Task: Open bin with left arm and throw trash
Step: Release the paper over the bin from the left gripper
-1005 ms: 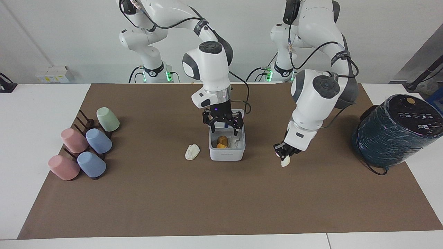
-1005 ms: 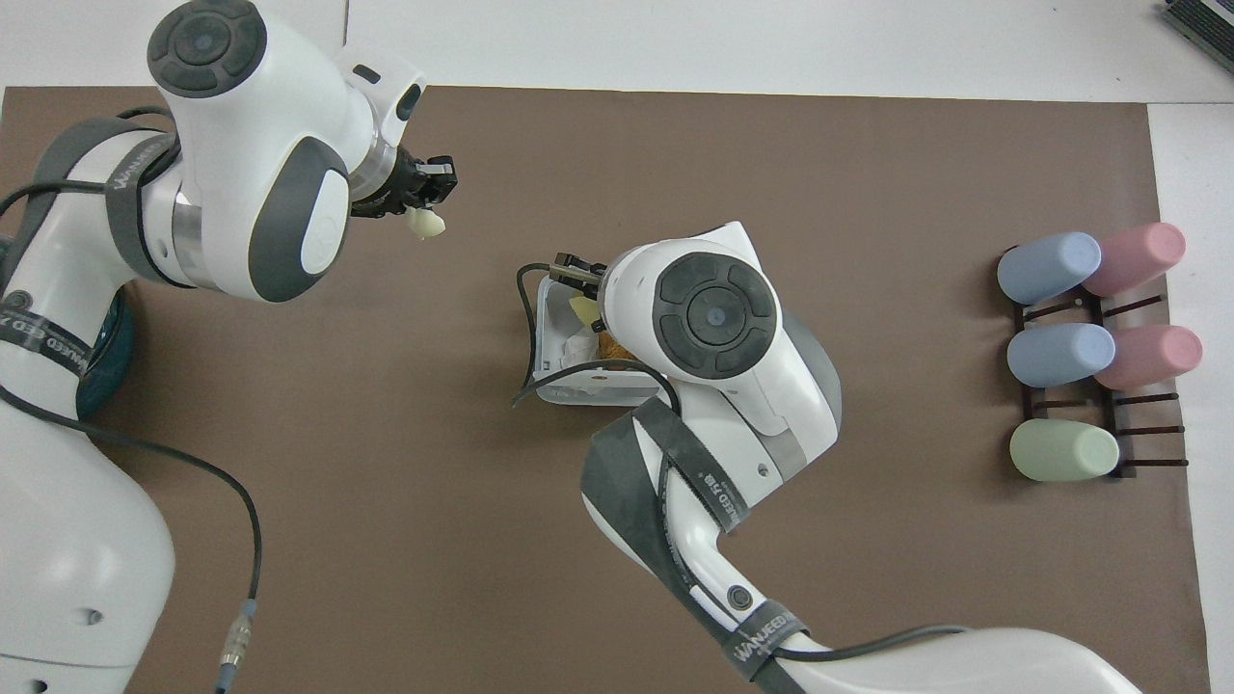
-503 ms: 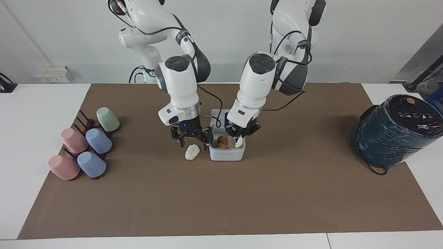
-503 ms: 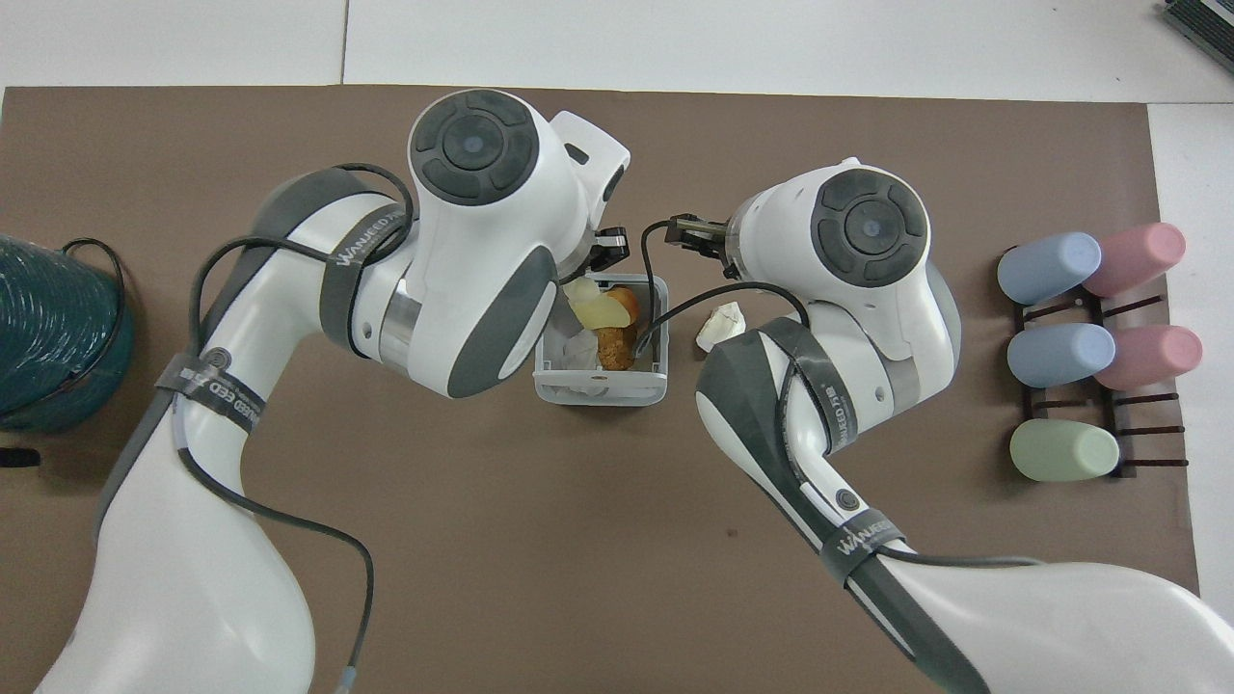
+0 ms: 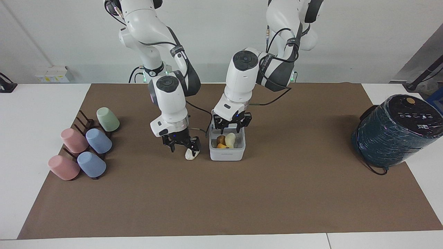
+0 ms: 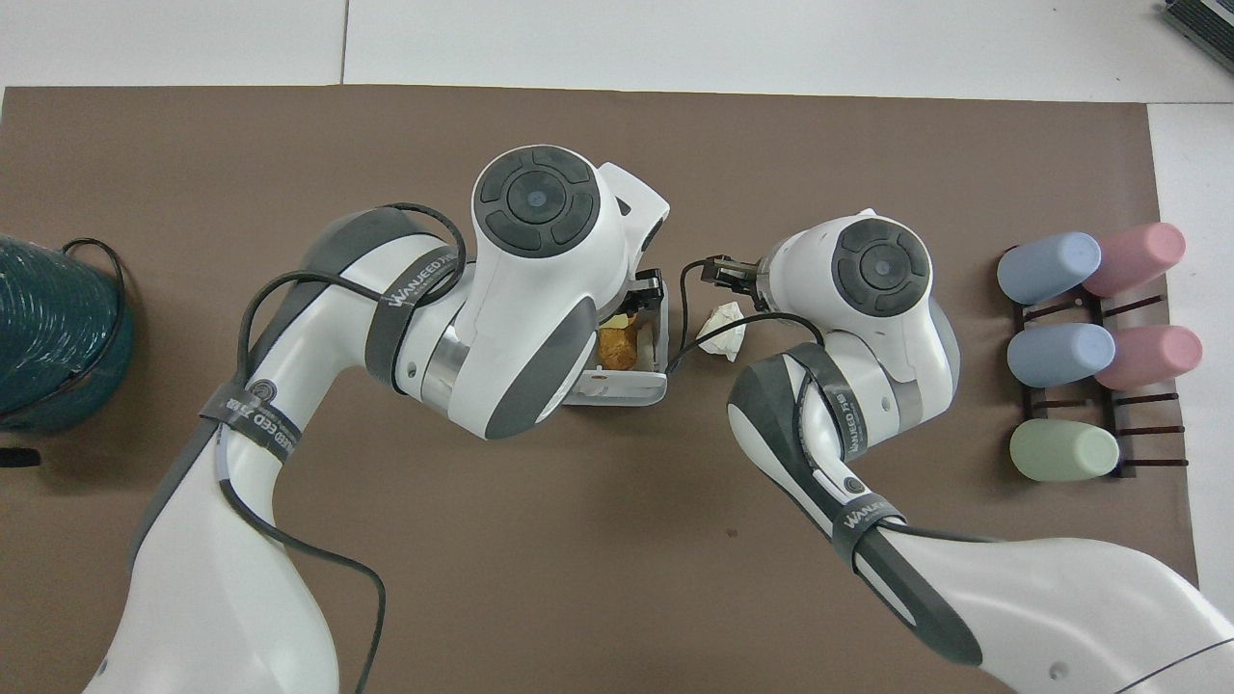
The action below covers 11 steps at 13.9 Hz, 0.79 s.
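The white bin (image 5: pixel 227 154) stands open mid-table, its lid raised on the side nearer to the robots. The yellow-orange bar (image 5: pixel 220 141) and the cream-white slice (image 5: pixel 230 139) lie inside it. My left gripper (image 5: pixel 231 127) hangs open just above the bin's opening, clear of the slice. The white wad (image 5: pixel 190 155) lies on the mat beside the bin, toward the right arm's end. My right gripper (image 5: pixel 184 146) is open and low over the wad, one finger beside it. In the overhead view the left arm covers most of the bin (image 6: pixel 622 390); the wad (image 6: pixel 723 330) shows.
Pastel cups (image 5: pixel 86 145) lie on a dark rack at the right arm's end of the mat. A big dark teal wrapped cylinder (image 5: pixel 394 131) stands at the left arm's end. A brown mat (image 5: pixel 221 200) covers the table.
My left gripper carried the slice to the bin and let it go inside. My right gripper left the bin, moved over the wad and came down to it.
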### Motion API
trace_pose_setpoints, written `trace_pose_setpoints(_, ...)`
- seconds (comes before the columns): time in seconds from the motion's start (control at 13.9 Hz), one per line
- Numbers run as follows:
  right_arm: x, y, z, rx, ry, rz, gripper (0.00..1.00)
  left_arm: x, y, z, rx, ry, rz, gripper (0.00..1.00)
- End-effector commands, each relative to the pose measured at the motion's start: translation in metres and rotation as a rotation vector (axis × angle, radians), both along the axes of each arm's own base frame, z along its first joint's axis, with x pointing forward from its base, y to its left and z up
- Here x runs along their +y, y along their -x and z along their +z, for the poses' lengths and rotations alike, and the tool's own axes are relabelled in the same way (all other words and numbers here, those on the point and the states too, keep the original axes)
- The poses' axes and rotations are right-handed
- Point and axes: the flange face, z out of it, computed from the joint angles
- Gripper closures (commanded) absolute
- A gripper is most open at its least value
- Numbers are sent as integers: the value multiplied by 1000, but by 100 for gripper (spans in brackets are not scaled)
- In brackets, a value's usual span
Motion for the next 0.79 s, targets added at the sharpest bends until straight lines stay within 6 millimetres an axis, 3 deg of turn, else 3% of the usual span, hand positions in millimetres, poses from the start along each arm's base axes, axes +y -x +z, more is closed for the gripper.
trace_pose_setpoints(0.0,-7,16,-13,13,-2,32,0,6,11,9,16,-24,-1,0)
trace_pose_setpoints(0.22,-2,22,-24,9,-4,49,0,25,0,26,33,-46,19,0)
trace_pose_setpoints(0.29,-2,26,-30,4,-7,50,0,45,-13,35,25,-66,42,0)
trace_pose_setpoints(0.36,-3,28,-33,1,-9,50,16,68,-25,41,25,-93,61,0)
trace_pose_setpoints(0.5,2,31,-37,-4,-15,45,87,113,-44,59,45,-119,8,0)
trace_pose_setpoints(0.57,4,30,-36,-17,-22,42,100,141,-54,67,55,-143,-33,0)
trace_pose_setpoints(0.72,4,30,-36,-18,-26,30,100,193,-72,73,54,-196,-120,0)
